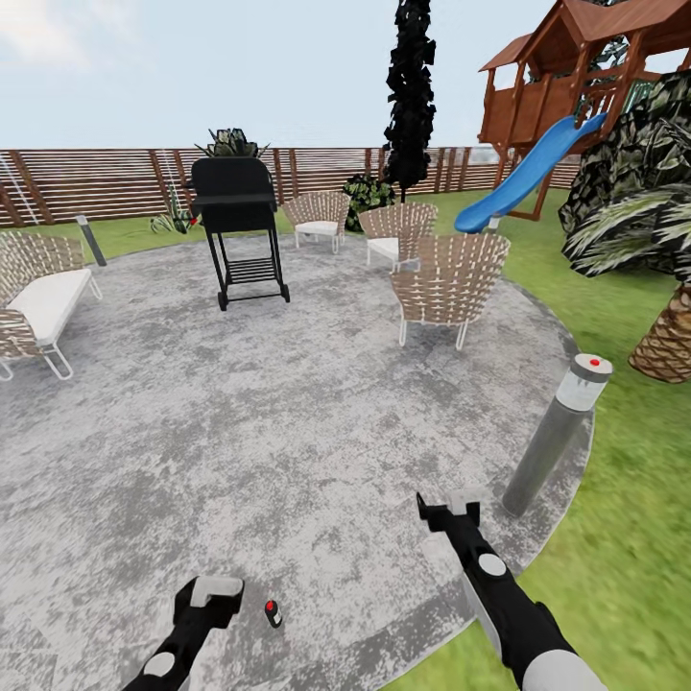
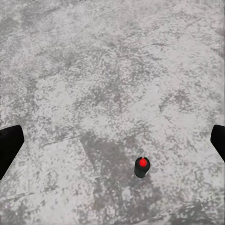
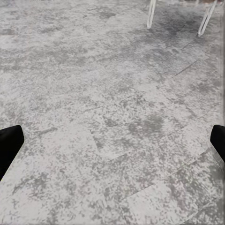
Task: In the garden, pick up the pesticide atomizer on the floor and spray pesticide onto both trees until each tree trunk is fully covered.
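Note:
The pesticide atomizer [image 1: 274, 612], a tiny dark bottle with a red top, stands upright on the mottled grey concrete floor [image 1: 288, 432] close to me. My left gripper [image 1: 213, 590] hovers just left of it, open and holding nothing. In the left wrist view the atomizer [image 2: 142, 167] sits on the floor between the spread fingertips [image 2: 9, 145], nearer one side. My right gripper [image 1: 451, 509] is open too, above bare concrete to the right, with its dark fingertips [image 3: 10, 140] wide apart. The trees are in view.
A grey bollard light [image 1: 557, 432] stands at the paving's curved edge by my right arm. Farther off are wicker chairs [image 1: 449, 283], a black grill [image 1: 238, 230] and a white sofa [image 1: 43, 302]. Lawn, a palm [image 1: 667, 336], a playset slide [image 1: 528, 178] and the slat fence [image 1: 96, 178] lie beyond.

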`<state>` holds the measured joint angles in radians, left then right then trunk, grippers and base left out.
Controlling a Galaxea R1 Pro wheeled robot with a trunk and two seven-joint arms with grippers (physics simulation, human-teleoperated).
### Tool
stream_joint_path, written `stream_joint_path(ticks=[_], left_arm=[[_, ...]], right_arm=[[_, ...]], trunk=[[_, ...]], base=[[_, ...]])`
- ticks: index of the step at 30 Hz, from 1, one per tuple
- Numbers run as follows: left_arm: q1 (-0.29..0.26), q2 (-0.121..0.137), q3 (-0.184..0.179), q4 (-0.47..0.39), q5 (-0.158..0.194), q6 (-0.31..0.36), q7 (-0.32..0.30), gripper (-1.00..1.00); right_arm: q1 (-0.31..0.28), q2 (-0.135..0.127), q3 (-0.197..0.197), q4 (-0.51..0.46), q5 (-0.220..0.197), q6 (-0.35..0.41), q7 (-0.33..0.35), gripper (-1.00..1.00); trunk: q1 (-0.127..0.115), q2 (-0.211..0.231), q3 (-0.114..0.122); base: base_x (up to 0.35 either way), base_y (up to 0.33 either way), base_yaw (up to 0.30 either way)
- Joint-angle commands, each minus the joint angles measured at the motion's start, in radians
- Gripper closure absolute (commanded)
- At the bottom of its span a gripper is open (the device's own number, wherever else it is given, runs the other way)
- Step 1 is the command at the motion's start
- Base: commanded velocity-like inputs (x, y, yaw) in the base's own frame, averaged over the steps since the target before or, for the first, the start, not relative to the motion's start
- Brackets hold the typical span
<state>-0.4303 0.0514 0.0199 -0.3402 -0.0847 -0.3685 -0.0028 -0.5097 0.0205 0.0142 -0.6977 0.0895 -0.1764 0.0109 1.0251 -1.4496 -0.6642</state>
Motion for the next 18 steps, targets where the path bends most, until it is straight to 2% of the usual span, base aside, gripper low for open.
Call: stream_joint_path(ticks=[1, 5, 9, 14, 18], left_arm=[[-0.001, 0.002, -0.001, 0.001, -0.011, -0.003, 0.001, -1.0], [-0.004, 0.008, -0.003, 0.002, -0.001, 0.002, 0.005, -1.0], [-0.024, 0.01, 0.013, 0.002, 0.041, 0.029, 0.002, -1.0], [-0.084, 0.019, 0.021, 0.002, 0.052, 0.098, -0.001, -1.0], [-0.101, 0.021, 0.025, 0.004, 0.055, 0.11, -0.008, -1.0]], right_arm=[[-0.001, 0.0, -0.001, -0.001, 0.01, -0.003, 0.001, -1.0], [-0.001, 0.0, -0.001, -0.004, 0.01, -0.004, 0.001, -1.0], [-0.001, -0.001, 0.0, -0.005, 0.01, -0.005, 0.001, -1.0], [-0.001, 0.0, 0.0, -0.005, 0.01, -0.006, 0.001, -1.0], [-0.001, 0.001, -0.001, -0.005, 0.01, -0.006, 0.0, -1.0]], trunk=[[0.004, -0.007, -0.004], [0.019, -0.035, -0.016], [0.034, -0.063, -0.029], [0.054, -0.098, -0.045], [0.069, -0.126, -0.057]], base=[[0.0, 0.0, 0.0], [0.0, 0.0, 0.0], [0.0, 0.0, 0.0], [0.0, 0.0, 0.0], [0.0, 0.0, 0.0]])
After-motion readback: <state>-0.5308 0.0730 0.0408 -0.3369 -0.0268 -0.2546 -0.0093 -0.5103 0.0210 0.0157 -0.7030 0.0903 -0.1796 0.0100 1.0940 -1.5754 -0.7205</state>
